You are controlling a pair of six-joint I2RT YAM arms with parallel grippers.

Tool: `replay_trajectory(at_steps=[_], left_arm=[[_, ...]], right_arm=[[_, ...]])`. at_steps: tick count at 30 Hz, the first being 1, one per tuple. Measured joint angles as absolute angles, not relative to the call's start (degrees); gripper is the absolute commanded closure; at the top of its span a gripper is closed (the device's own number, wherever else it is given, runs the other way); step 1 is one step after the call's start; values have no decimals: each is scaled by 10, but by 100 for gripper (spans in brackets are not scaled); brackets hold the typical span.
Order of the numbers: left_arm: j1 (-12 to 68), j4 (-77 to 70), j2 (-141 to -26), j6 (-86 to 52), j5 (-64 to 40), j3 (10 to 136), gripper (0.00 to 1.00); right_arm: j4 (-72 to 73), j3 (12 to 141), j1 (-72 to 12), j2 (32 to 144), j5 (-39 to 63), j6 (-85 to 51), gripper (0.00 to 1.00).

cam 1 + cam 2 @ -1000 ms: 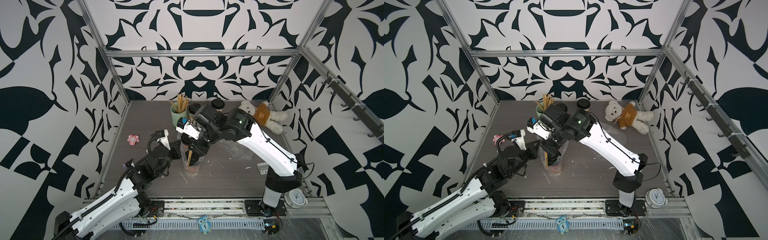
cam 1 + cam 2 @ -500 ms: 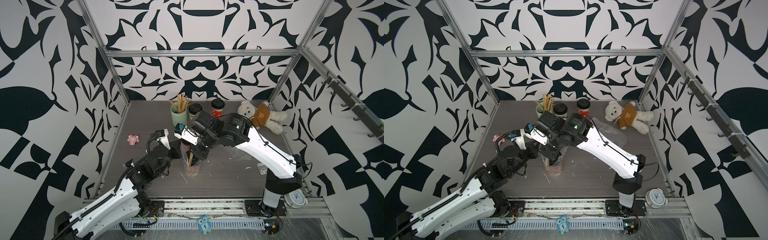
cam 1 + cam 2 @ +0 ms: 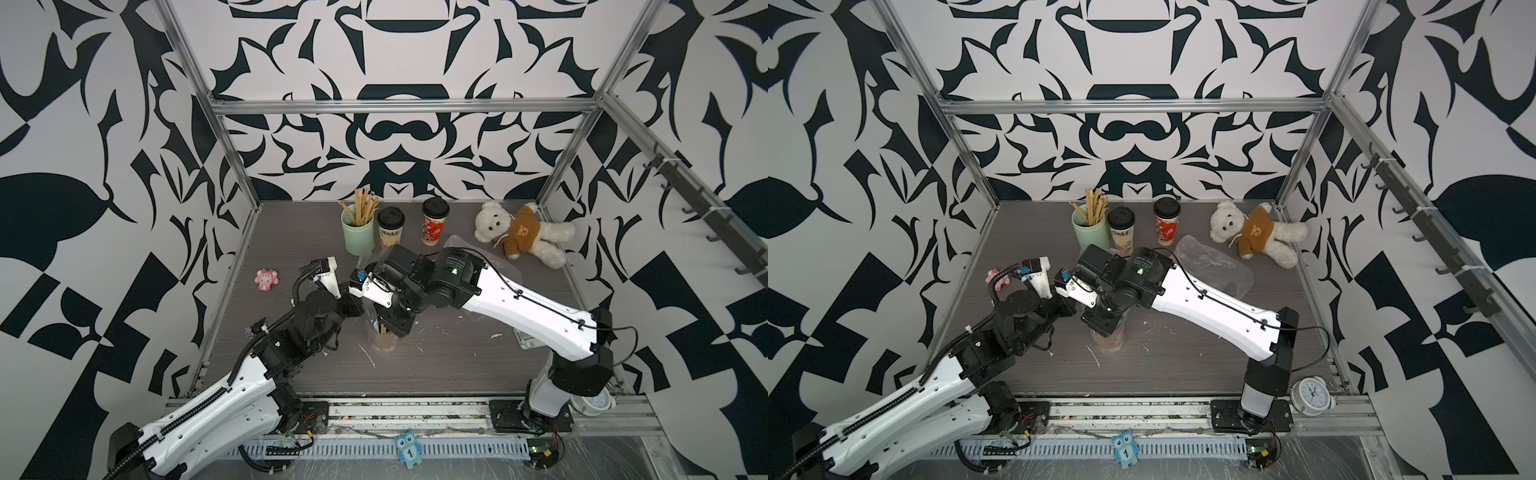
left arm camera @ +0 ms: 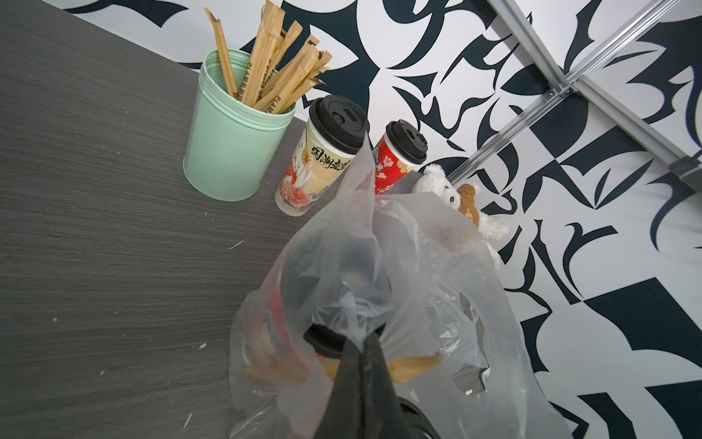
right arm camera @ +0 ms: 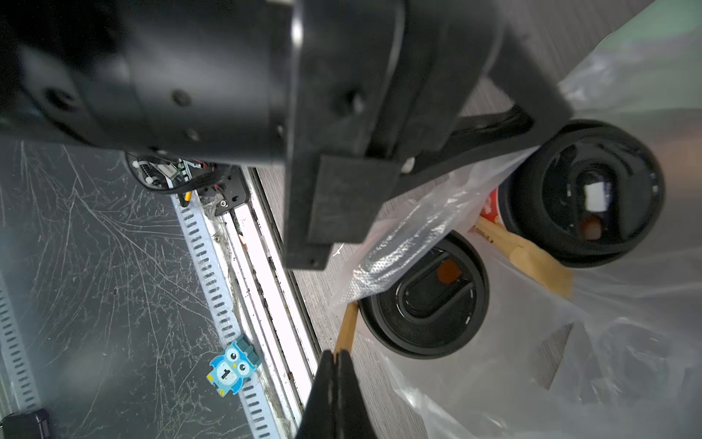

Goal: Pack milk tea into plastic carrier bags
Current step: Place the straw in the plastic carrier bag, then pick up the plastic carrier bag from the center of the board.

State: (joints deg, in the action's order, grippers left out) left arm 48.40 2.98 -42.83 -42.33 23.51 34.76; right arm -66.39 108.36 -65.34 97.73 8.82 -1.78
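Left jaws, pinched shut on the film of the bag (image 4: 437,243), hold its mouth up around the packed cups (image 5: 425,300) in the middle of the tabletop (image 3: 457,365). I'd say that's so the right jaws, clamped on a wrapped straw (image 5: 347,327), can slip it in. The loose cups (image 3: 390,226) wait behind.

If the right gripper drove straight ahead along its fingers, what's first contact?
Right gripper, shut on a brown paper-wrapped straw, points into the clear plastic carrier bag. Probably the nearer black dome lid of a bagged cup first; depth unclear.
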Motion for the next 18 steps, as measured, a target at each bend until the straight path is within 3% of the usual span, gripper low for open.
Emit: replay_trajectory(at_steps=[6, 14, 18], left_arm=[[483, 33, -429, -423, 237, 348, 100], [483, 32, -434, -422, 237, 348, 100], [483, 32, -437, -420, 235, 348, 100]], right_arm=[[-603, 1014, -653, 962, 112, -40, 100], [-575, 984, -653, 948, 116, -63, 48], [-576, 990, -653, 941, 104, -60, 34]])
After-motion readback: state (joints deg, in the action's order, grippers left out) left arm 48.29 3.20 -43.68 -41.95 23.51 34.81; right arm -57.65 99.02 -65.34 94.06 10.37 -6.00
